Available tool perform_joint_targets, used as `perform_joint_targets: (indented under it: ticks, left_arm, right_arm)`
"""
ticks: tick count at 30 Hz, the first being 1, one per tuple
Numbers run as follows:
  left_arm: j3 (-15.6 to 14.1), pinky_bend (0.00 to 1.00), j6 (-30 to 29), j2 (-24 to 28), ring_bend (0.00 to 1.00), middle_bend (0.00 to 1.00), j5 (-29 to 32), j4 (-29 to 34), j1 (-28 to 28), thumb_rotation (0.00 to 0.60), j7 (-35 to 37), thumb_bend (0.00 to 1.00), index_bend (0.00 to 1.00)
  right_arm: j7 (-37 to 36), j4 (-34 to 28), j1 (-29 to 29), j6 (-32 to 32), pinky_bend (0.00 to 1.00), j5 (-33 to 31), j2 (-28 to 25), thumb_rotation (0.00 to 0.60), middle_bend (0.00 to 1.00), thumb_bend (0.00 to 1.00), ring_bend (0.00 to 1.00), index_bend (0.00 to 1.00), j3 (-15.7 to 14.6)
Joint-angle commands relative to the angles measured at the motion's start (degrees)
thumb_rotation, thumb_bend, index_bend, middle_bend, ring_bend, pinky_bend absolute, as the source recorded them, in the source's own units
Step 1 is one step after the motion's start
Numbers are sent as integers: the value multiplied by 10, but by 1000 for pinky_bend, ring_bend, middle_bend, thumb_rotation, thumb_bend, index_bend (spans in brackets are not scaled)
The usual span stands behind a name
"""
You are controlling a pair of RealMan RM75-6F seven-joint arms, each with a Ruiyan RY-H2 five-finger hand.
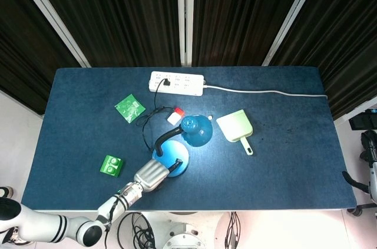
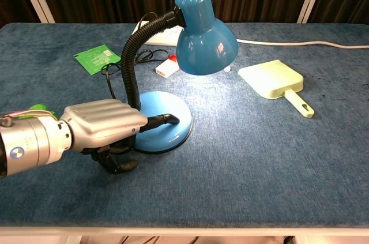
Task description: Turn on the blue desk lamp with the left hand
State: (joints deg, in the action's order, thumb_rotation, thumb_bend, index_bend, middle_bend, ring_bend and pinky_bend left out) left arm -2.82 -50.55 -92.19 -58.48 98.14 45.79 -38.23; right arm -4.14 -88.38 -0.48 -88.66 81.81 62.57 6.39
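The blue desk lamp (image 2: 204, 30) stands near the table's front, with a round blue base (image 2: 161, 120) and a black flexible neck (image 2: 135, 53). Its shade (image 1: 195, 130) now throws a bright pool of light on the cloth. My left hand (image 2: 101, 128) lies over the near left side of the base, one dark fingertip (image 2: 170, 120) stretched out onto the base top while the others curl underneath. From above, the left hand (image 1: 152, 174) sits at the base's front edge. My right hand is partly in view at the far right, beside the table.
A pale green dustpan (image 2: 274, 81) lies right of the lamp. A white power strip (image 1: 176, 83) with its cable sits at the back. A green packet (image 1: 129, 107), a small green box (image 1: 111, 165) and a red-and-white item (image 1: 175, 115) lie to the left.
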Motion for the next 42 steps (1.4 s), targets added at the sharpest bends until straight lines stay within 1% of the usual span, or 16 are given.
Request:
perform_joint_targets:
  ticks: [1, 13, 20, 24, 26, 28, 31, 33, 34, 35, 36, 37, 38, 40, 41, 42]
  left_arm:
    - [1, 943, -3, 1, 860, 846, -3, 4, 0, 600, 3, 408, 166]
    - [-2, 943, -58, 44, 860, 845, -51, 71, -15, 600, -1, 408, 146]
    - [-28, 943, -115, 99, 860, 843, -86, 128, -49, 600, -12, 408, 150]
    - [-63, 918, -208, 142, 845, 821, -155, 137, -111, 600, 11, 396, 211]
    - [-81, 898, -257, 162, 827, 801, -192, 125, -147, 600, 38, 370, 272]
    - [-97, 880, -322, 184, 812, 784, -235, 100, -191, 600, 79, 330, 324]
    - [-104, 841, -416, 204, 768, 743, -281, 46, -251, 600, 146, 236, 426]
    - [-99, 793, -461, 213, 697, 687, -295, 13, -280, 600, 184, 175, 463]
    - [-92, 738, -487, 218, 610, 623, -296, -7, -297, 600, 213, 143, 460]
    - [-86, 652, -501, 223, 474, 518, -289, -20, -309, 600, 238, 113, 420]
    - [-84, 552, -499, 235, 334, 401, -277, -28, -319, 600, 260, 85, 346]
    - [-83, 406, -492, 245, 169, 242, -267, -27, -323, 600, 272, 53, 223]
    - [-79, 262, -487, 255, 56, 108, -261, -25, -325, 600, 284, 29, 107]
    - [-66, 117, -488, 265, 0, 11, -262, -32, -328, 600, 311, 17, 21]
    - [-63, 64, -486, 268, 0, 0, -264, -37, -330, 600, 320, 16, 10]
    - [-63, 51, -477, 273, 0, 0, -264, -39, -331, 600, 327, 16, 9]
  right_arm:
    - [0, 0, 0, 1, 0, 0, 0, 600, 0, 90, 0, 0, 0]
    - [0, -5, -1, -4, 0, 3, -2, 600, 0, 94, 0, 0, 1]
    - [1, -10, -2, -8, 0, 10, -4, 600, 0, 94, 0, 0, -1]
    - [1, -10, -2, -13, 0, 18, -5, 600, 0, 94, 0, 0, -3]
    - [-1, -10, -2, -14, 0, 20, -5, 600, 0, 94, 0, 0, -3]
    - [-2, -9, -1, -13, 0, 21, -5, 600, 0, 94, 0, 0, -4]
    - [-1, -8, 0, -11, 0, 22, -5, 600, 0, 93, 0, 0, -4]
    - [2, -8, 1, -10, 0, 23, -4, 600, 0, 93, 0, 0, -4]
    - [5, -7, 2, -9, 0, 23, -3, 600, 0, 93, 0, 0, -4]
    - [7, -7, 3, -9, 0, 23, -2, 600, 0, 94, 0, 0, -4]
    - [10, -7, 4, -7, 0, 23, 0, 600, 0, 94, 0, 0, -4]
    - [12, -7, 4, -7, 0, 24, 1, 600, 0, 94, 0, 0, -5]
    - [15, -7, 5, -6, 0, 25, 2, 600, 0, 94, 0, 0, -6]
    - [22, -8, 5, -6, 0, 27, 4, 600, 0, 92, 0, 0, -7]
    - [24, -9, 5, -8, 0, 28, 5, 600, 0, 92, 0, 0, -8]
    - [28, -9, 4, -10, 0, 30, 5, 600, 0, 91, 0, 0, -8]
